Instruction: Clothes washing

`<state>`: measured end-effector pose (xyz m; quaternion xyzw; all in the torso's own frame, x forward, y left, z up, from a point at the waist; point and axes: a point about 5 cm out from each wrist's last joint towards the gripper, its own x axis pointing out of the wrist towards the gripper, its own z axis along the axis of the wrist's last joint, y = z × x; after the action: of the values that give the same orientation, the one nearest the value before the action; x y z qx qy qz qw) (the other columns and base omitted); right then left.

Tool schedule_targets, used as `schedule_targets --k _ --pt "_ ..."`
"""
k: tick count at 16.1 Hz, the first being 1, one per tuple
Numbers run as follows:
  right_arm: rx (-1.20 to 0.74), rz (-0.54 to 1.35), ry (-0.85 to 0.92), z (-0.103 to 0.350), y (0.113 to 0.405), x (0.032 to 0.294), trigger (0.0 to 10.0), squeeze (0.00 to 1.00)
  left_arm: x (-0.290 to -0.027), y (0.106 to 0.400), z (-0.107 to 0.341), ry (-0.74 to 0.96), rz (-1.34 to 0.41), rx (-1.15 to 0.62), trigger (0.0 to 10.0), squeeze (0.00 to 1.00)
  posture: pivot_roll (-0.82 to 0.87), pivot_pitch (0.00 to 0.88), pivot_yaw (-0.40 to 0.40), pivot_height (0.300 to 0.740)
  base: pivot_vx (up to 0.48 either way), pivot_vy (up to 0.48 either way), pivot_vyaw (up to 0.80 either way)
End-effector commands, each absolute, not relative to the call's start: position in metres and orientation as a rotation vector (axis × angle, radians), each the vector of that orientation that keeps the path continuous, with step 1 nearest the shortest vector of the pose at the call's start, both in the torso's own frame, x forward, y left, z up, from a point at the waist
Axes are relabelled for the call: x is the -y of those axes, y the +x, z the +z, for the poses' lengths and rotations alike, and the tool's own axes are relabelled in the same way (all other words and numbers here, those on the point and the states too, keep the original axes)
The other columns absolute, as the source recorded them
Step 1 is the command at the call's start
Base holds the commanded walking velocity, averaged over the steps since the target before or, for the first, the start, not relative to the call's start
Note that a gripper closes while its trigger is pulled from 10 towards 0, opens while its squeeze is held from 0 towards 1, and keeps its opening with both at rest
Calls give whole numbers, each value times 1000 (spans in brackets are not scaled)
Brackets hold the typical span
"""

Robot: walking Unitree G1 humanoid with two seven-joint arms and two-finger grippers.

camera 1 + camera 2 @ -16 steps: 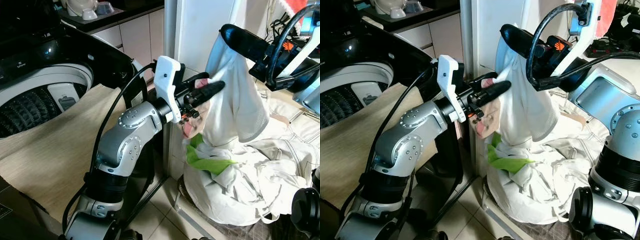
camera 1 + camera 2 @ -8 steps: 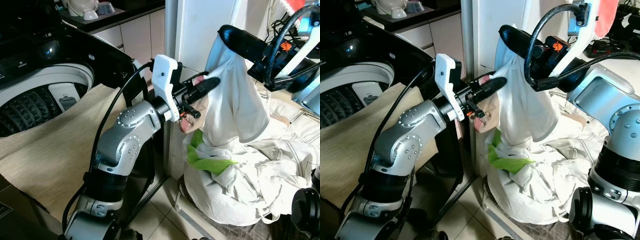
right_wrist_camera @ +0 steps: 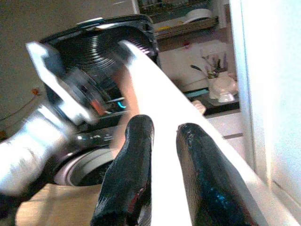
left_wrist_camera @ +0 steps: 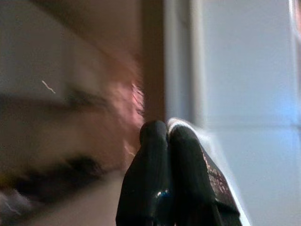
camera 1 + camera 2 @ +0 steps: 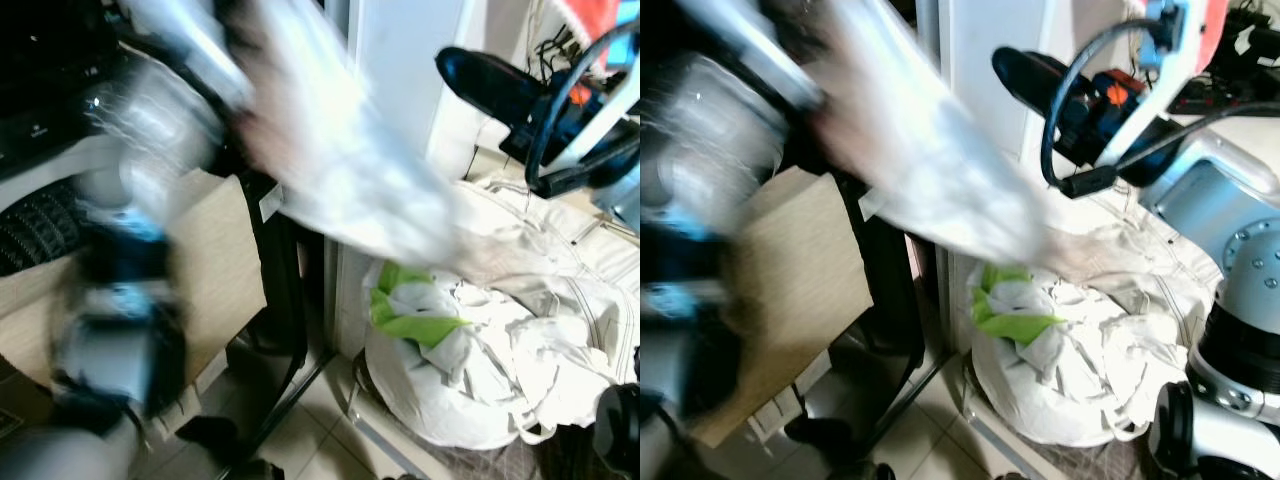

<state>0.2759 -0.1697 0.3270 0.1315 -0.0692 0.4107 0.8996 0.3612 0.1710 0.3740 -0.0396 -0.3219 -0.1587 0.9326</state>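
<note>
My left arm is a blur at the left, swinging toward the top-loading washing machine. A white garment streams from it in a long streak back to the laundry pile. In the left wrist view the left gripper is shut, with a thin white edge of that garment pinched at the fingertips. My right gripper stays high at the right above the pile. Its two fingers stand apart, and the white garment runs past beyond their tips toward the washer drum.
A beige cloth drapes over the washer's front edge. A green piece lies on top of the white pile in the basket on the tiled floor. A white pillar rises behind it. Black cables loop around the right arm.
The left arm has swept fast up and to the left, dragging the white garment off the right gripper's finger, where it hung before. The right gripper has stayed in place.
</note>
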Motion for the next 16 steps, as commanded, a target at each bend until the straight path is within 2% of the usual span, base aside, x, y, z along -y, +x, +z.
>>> schedule_targets --k 1,2,3,4,6,7,8,9,11,12,16 --pt "158 884 242 330 273 164 10000 0 -192 357 398 -72 -213 756 0 0 -86 0 62 740 0 0 0" --pt "174 893 232 330 271 164 10000 0 -238 326 463 129 59 1026 0 0 -76 0 63 740 0 0 0" --pt "181 890 229 329 271 164 10000 0 -257 302 495 265 188 1169 0 0 -68 0 62 740 0 0 0" --pt "185 885 223 328 270 164 10000 0 -260 304 495 317 201 1150 0 0 -64 0 60 740 0 0 0" --pt "174 889 207 323 270 160 10000 0 -259 343 459 330 102 861 0 0 -62 0 59 740 0 0 0" --pt "139 899 162 315 270 154 10000 0 -251 372 412 363 -6 594 0 0 -65 0 56 740 0 0 0" --pt "98 913 115 307 269 149 10000 0 -247 390 372 409 -64 402 0 0 -65 0 56 740 0 0 0" --pt "67 925 87 300 267 144 10000 0 -246 399 346 434 -99 299 0 0 -67 0 55 740 0 0 0" --pt "23 945 57 287 264 133 10000 0 -245 405 309 447 -173 155 0 0 -71 0 55 740 0 0 0" --pt "8 960 45 283 262 127 10000 0 -247 406 298 487 -156 103 0 0 -74 0 57 740 0 0 0" --pt "-26 986 -8 274 258 122 10000 0 -256 406 292 531 -135 14 0 0 -79 0 61 740 0 0 0"
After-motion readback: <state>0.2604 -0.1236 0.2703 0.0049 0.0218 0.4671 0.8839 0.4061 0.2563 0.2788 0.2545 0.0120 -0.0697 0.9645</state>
